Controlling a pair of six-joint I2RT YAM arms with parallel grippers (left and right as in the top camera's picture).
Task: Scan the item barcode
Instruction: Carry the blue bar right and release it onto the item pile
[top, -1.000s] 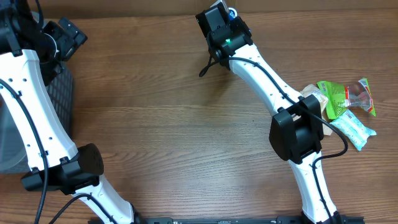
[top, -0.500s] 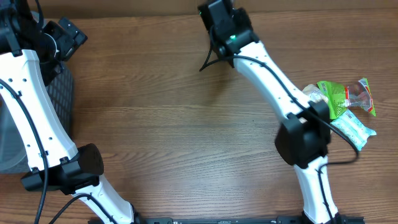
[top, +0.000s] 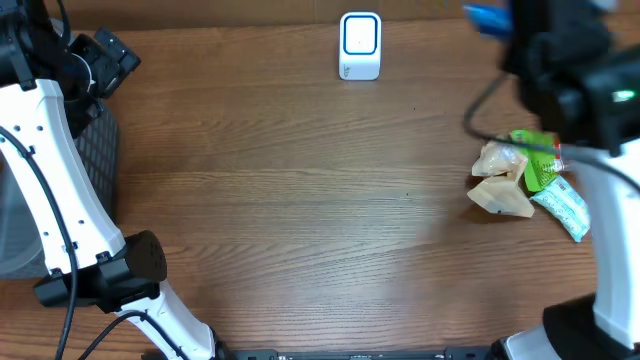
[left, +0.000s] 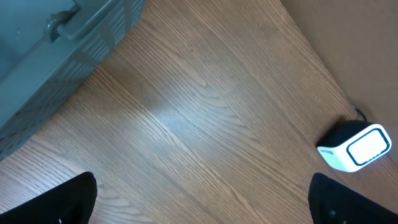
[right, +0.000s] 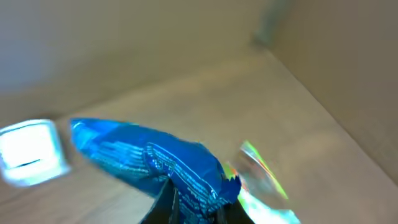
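The white barcode scanner (top: 360, 45) with its blue-lit face stands at the back middle of the table, also seen in the left wrist view (left: 356, 147) and blurred in the right wrist view (right: 28, 152). My right gripper (right: 193, 202) is shut on a blue packet (right: 155, 162). In the overhead view that blue packet (top: 487, 17) is held high at the back right, well away from the scanner, and the arm is motion-blurred. My left gripper (left: 202, 205) is open and empty, hovering over bare wood near the back left.
A pile of packets lies at the right: tan ones (top: 500, 182), a green one (top: 540, 160) and a white-green one (top: 563, 208). A grey basket (top: 100, 150) stands at the left edge, beside my left arm.
My right arm has swung from over the scanner to the back right, carrying the blue packet. The scanner is now uncovered. The left arm has not moved.
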